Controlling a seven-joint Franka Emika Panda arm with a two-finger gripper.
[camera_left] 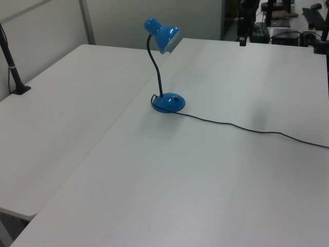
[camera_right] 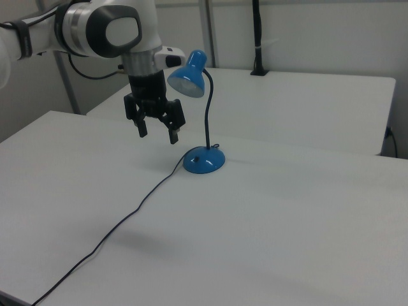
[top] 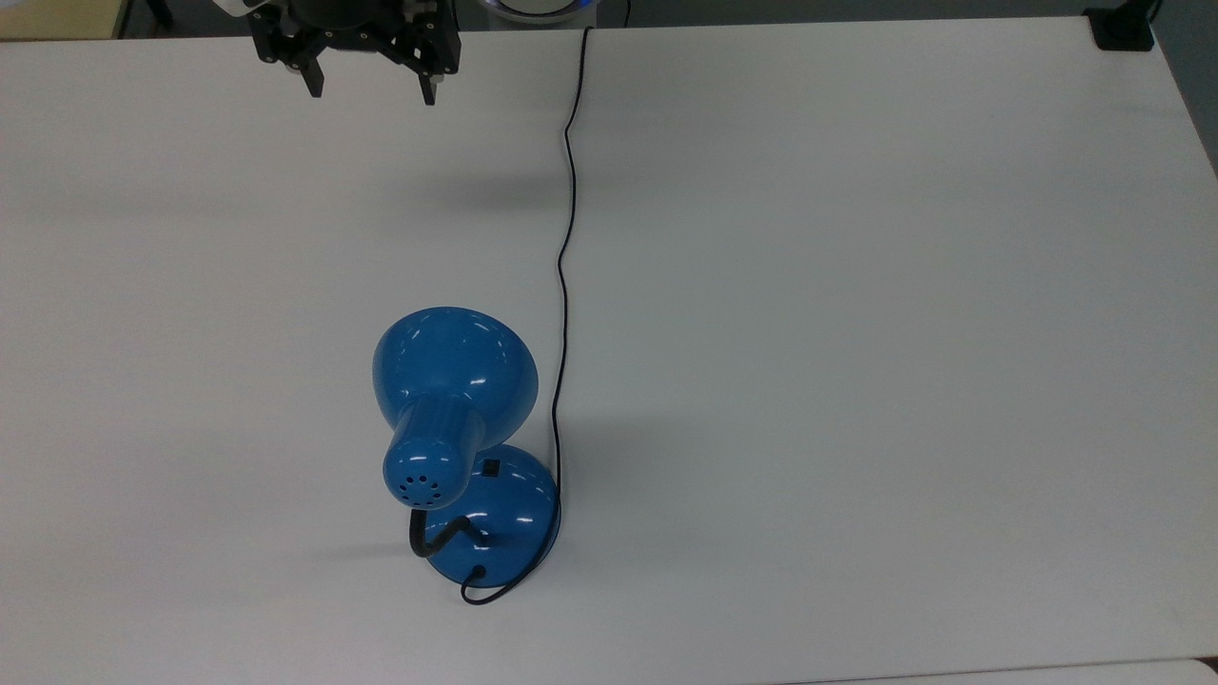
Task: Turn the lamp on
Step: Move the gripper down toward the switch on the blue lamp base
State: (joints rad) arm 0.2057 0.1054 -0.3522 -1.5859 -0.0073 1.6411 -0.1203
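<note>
In the top view, the gripper (top: 371,90) hangs at the upper left, above the white table (top: 856,333), its two black fingers spread apart with nothing between them. Moving rightward and down, the lamp (top: 457,400) stands near the picture's lower middle, well apart from the gripper. Its bell shade (top: 455,366) opens toward the gripper's end of the table; behind it sits the round base (top: 519,518), and on the dome the small black switch (top: 491,467) shows just beside the shade's neck. Further right, the cord (top: 563,257) runs from the base up the table toward the far edge, passing to the top view's right of the gripper.

So the switch lies from the jaws down the table and a little toward the top view's right, and low, on the base's upper face. The lamp's long line, shade to base, points roughly along that same line of travel. Judging from this, the approach has to clear the shade, which overhangs part of the base, and come down on the switch from the cord side.

In the right view the gripper (camera_right: 157,131) hangs open just left of the shade (camera_right: 189,75), the base (camera_right: 204,159) lower and to the right view's right
</note>
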